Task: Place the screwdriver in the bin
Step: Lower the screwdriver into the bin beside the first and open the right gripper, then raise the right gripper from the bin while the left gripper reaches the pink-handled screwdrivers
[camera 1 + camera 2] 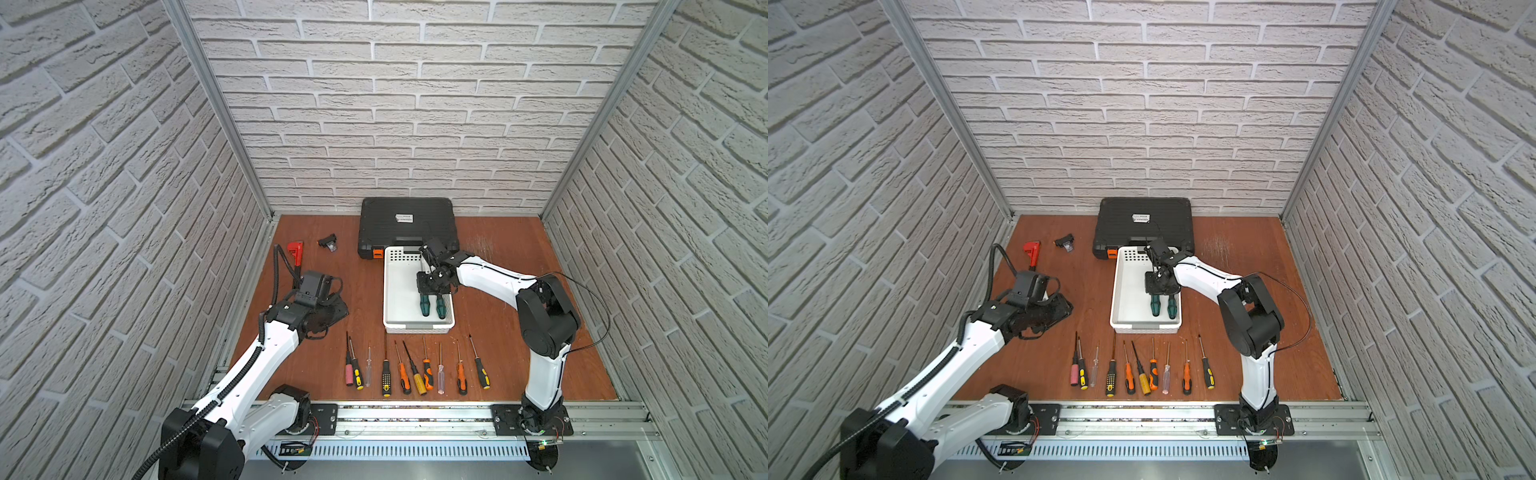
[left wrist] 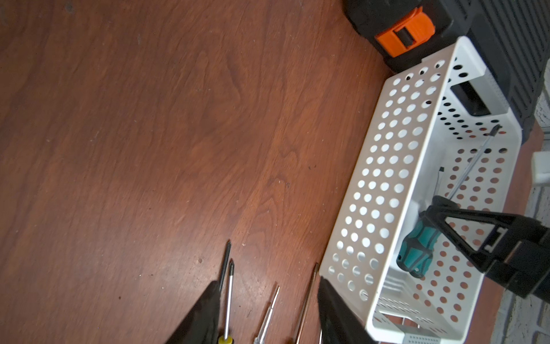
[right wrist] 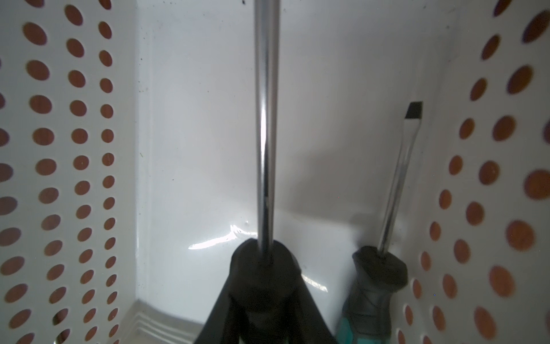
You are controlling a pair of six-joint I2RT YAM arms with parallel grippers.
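The white bin stands mid-table in both top views. My right gripper reaches down inside it, shut on the collar of a green-handled screwdriver. The right wrist view shows my right gripper clamped round the black collar, the steel shaft running toward the far end over the bin floor. A second green screwdriver with a flat tip lies by the right wall. My left gripper stands open and holds nothing, left of the bin wall.
A row of several screwdrivers lies along the front of the table below the bin. A black ribbed tool case with an orange latch sits behind the bin, touching it. A red tool and a small black part lie at back left.
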